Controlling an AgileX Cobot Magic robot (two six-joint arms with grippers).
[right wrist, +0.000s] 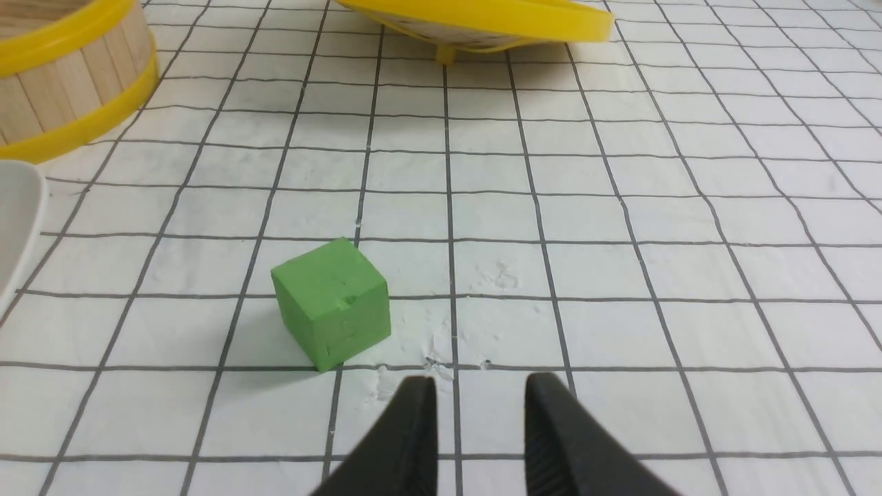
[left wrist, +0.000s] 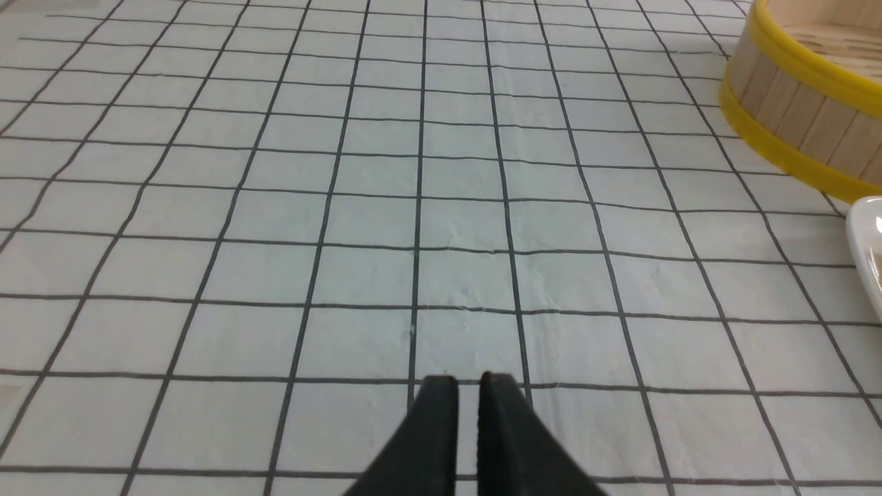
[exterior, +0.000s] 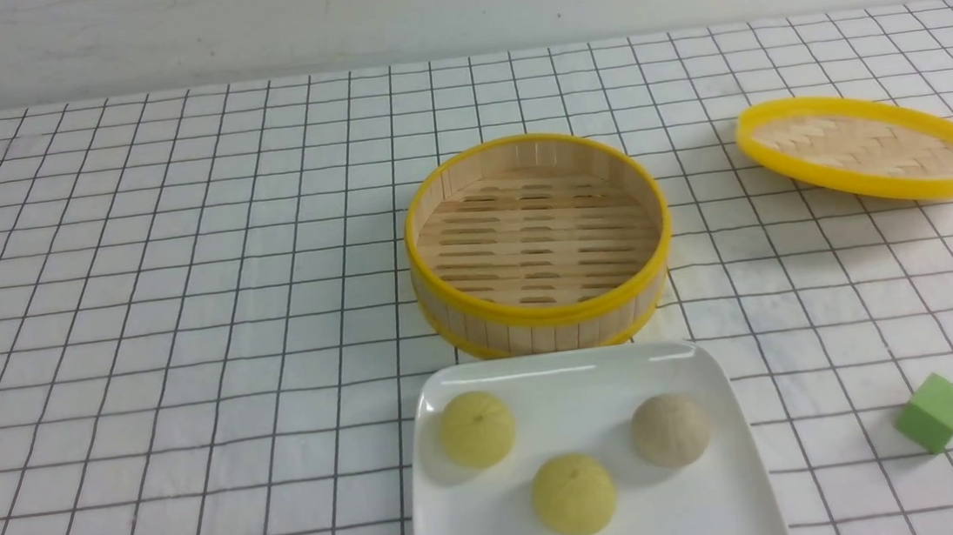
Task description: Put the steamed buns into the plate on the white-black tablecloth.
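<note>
Three steamed buns lie on the white square plate (exterior: 582,360) at the front centre of the white-black tablecloth (exterior: 185,330): two pale yellow buns (exterior: 477,427) (exterior: 573,494) and one beige-grey bun (exterior: 670,430). My left gripper (left wrist: 468,379) is shut and empty, low over bare cloth to the left of the plate, whose edge (left wrist: 869,241) shows in the left wrist view. My right gripper (right wrist: 479,382) is slightly open and empty over the cloth, close to the green cube (right wrist: 333,302); the plate edge (right wrist: 17,220) shows there too. Only a bit of my left gripper shows in the front view.
The yellow-rimmed bamboo steamer (exterior: 535,327) stands empty just behind the plate; it also shows in both wrist views (left wrist: 799,117) (right wrist: 69,89). Its woven lid (exterior: 867,147) lies tilted at the back right (right wrist: 482,17). The green cube (exterior: 935,412) sits right of the plate.
</note>
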